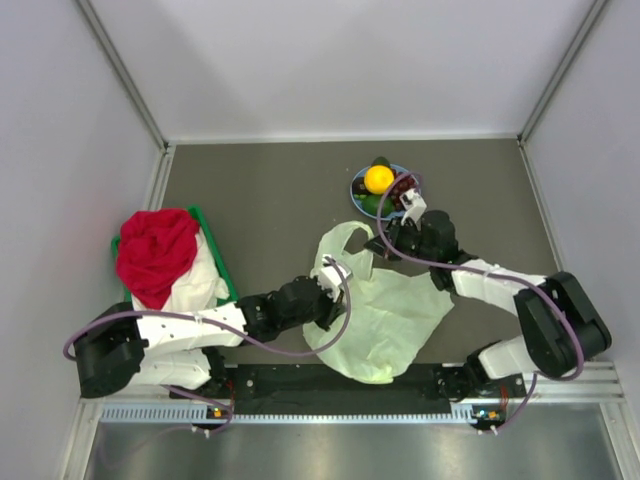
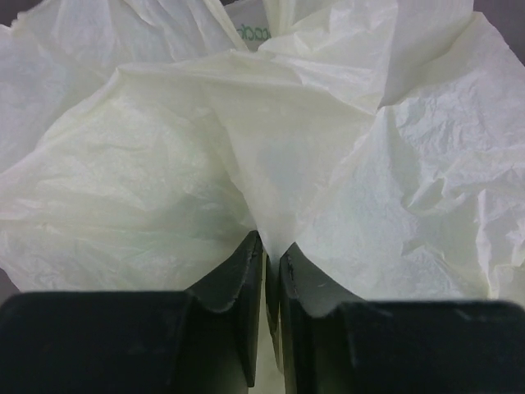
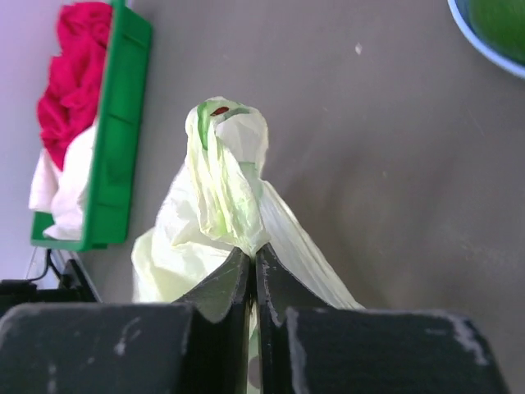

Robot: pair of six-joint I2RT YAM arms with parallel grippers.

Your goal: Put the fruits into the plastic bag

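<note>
Two sets of fingers, one plastic bag: the pale yellow-green bag lies crumpled at the near middle of the desk, between my arms. My left fingers are closed to a narrow slit on a fold of its film. My right fingers are pinched together on a gathered loop handle, which stands up above them. Outside the bag, on the blue plate at the far side just beyond my right wrist, lie the orange-yellow citrus, the dark red grape bunch and a green fruit. Far left: a green tray holding white cloths topped by a red cloth.
</note>
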